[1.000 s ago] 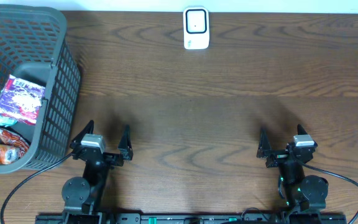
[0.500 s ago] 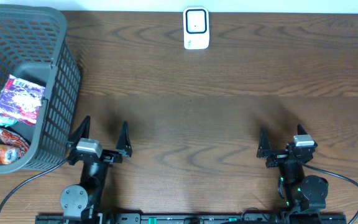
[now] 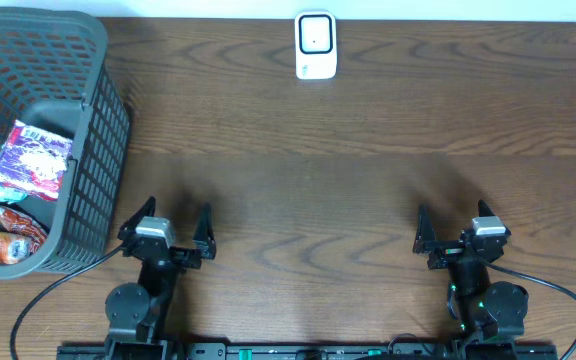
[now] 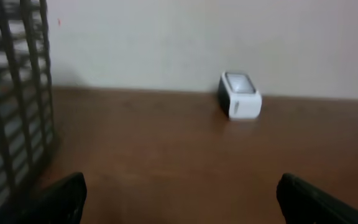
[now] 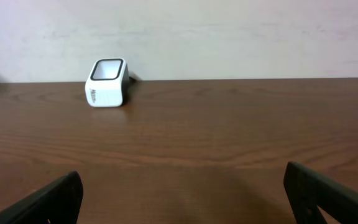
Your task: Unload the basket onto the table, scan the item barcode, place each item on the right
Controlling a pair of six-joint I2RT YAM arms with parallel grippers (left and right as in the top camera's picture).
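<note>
The white barcode scanner (image 3: 316,45) stands at the table's far edge; it also shows in the left wrist view as the scanner (image 4: 240,95) and in the right wrist view as the scanner (image 5: 107,83). The items are snack packets in the grey basket (image 3: 96,110): a purple-and-white packet (image 3: 30,160) and an orange packet (image 3: 13,242). My left gripper (image 3: 176,215) hovers well above the table beside the basket's near right corner, open and empty. My right gripper (image 3: 451,222) sits at the near right, open and empty. Both grippers face the scanner: the left gripper (image 4: 182,199) and the right gripper (image 5: 182,196).
The basket's slatted wall (image 4: 17,112) rises just left of my left gripper. A pale wall runs behind the scanner. Bare brown wood (image 3: 308,190) lies between the grippers and the scanner.
My left gripper drifted a little left and back, then returned right beside the basket, staying open. The right arm has not moved.
</note>
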